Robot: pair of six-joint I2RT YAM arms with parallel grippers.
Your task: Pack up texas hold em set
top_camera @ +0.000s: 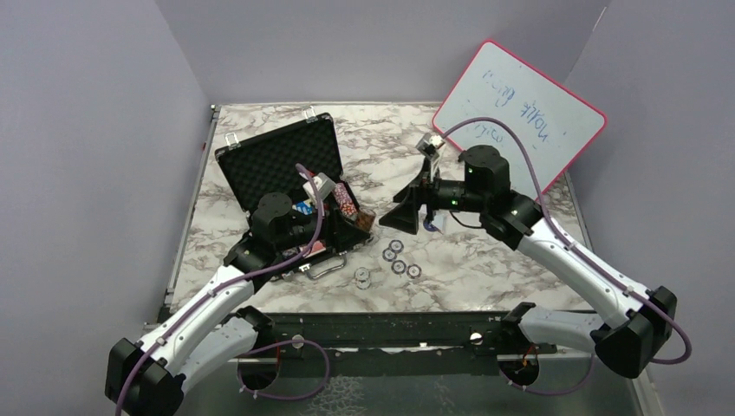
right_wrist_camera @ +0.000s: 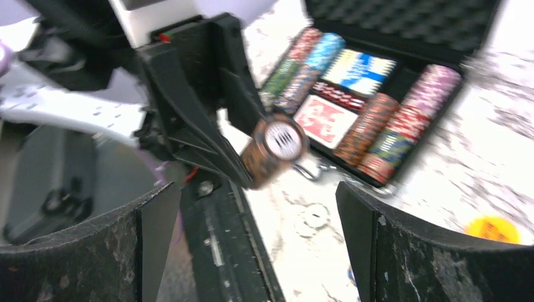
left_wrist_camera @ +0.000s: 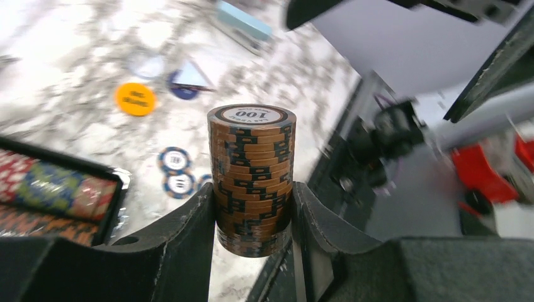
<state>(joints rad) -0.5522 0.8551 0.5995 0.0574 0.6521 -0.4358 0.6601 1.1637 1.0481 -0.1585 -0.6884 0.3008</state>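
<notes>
pointing lengthwise out from between the left jaws, brown chip stack

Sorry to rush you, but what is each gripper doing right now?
Left gripper: shut on the brown chip stack.
Right gripper: open, holding nothing.

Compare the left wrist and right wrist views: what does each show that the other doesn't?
Only left wrist: the eraser, and the left fingers pressed on both sides of the chip stack. Only right wrist: the red cards, the foam lid, and the right fingers wide apart with nothing between them. Both: the stack, the orange button on the table, and chips in the case.
</notes>
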